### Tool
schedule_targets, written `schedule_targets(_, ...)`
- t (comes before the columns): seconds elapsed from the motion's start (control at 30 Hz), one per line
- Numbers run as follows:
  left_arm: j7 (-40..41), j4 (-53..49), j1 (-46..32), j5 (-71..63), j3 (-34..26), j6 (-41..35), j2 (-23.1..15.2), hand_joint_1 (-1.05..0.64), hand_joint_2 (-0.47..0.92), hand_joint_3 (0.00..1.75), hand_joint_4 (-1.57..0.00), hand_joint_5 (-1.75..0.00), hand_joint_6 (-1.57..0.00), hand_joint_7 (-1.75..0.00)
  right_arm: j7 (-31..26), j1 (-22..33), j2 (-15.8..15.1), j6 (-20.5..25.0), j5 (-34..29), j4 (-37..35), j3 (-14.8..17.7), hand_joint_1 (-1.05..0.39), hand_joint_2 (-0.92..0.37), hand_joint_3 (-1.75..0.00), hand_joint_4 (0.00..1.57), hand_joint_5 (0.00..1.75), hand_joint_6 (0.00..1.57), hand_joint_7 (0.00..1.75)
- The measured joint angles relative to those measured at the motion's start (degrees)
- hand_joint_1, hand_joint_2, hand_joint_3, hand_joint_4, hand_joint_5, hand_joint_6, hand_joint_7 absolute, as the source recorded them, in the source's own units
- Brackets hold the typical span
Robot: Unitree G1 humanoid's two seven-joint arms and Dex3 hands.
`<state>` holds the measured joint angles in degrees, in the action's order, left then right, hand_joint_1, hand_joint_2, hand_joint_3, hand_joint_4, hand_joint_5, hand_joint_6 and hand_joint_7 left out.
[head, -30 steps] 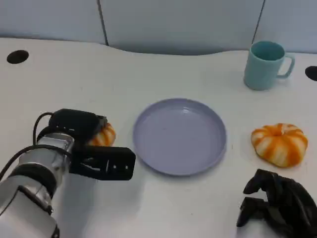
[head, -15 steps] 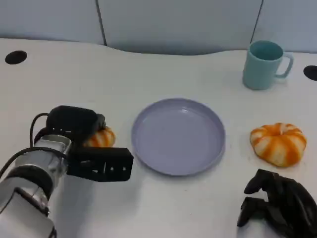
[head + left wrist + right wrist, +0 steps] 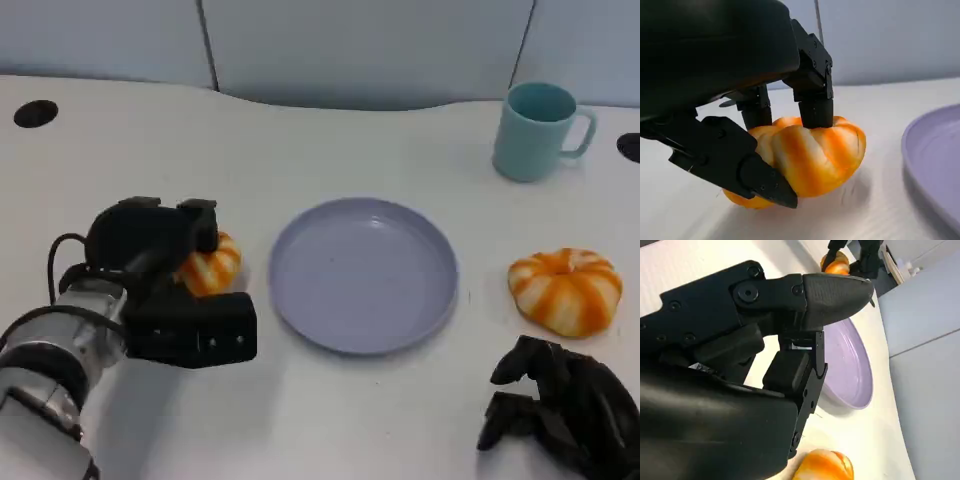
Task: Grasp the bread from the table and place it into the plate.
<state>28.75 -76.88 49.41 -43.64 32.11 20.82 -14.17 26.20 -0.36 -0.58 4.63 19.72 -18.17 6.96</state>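
Step in hand: grasp. The left robot hand (image 3: 165, 262) holds the bread (image 3: 805, 160), fingers (image 3: 815, 102) pressing its top, the bread apparently on the surface (image 3: 300, 130) left of the plate (image 3: 363, 273). Next: lift and carry it right, over the rim. The right robot hand (image 3: 560, 415) rests curled, holding nothing. Compared with a second ago, more bread shows beyond the fingers.

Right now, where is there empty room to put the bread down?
The purple plate has nothing in it, so that is the best spot. Bare table lies behind it, left of the blue mug. It is crowded where the left hand grips one bread, and near the other bread by the right hand.
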Motion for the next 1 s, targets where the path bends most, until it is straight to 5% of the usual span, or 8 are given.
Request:
schedule_targets(0.27, 1.66, 0.54, 1.50, 0.46, -1.89, 1.39, -0.27, -0.14, 0.87, 0.38, -0.75, -1.75, -0.58, -1.75, 0.41, -0.39, -0.11, 0.04, 0.02, -0.42, -0.08, -0.44, -0.92, -0.39, 1.25, 1.06, 1.14, 1.02)
schedule_targets(0.5, 3.86, 1.71, 3.09, 1.14, -3.11, 7.58, 0.01, -0.10, 0.61, 0.92, -0.84, -1.75, -0.67, -1.75, 0.51, -0.58, -0.13, -0.58, -0.20, -0.80, -0.30, -0.42, -0.92, -0.45, 1.25, 1.07, 1.15, 1.00)
schedule_targets(0.87, 1.19, 2.39, 5.39, 2.20, -2.91, 12.61, 1.01, -0.18, 0.58, 1.00, -0.89, -1.75, -0.73, -1.75, 0.65, -0.67, -0.27, -0.81, -0.21, -0.97, -0.63, -0.43, -0.92, -0.42, 1.25, 1.07, 1.15, 0.99)
schedule_targets(1.0, -2.56, 3.52, 7.03, 1.61, -0.57, 18.65, 4.70, -0.24, 0.61, 1.06, -0.93, -1.75, -0.77, -1.75, 0.13, -0.59, -0.02, -0.26, -0.22, -0.42, -1.27, -0.42, -0.92, -0.42, 1.25, 1.06, 1.13, 1.00)
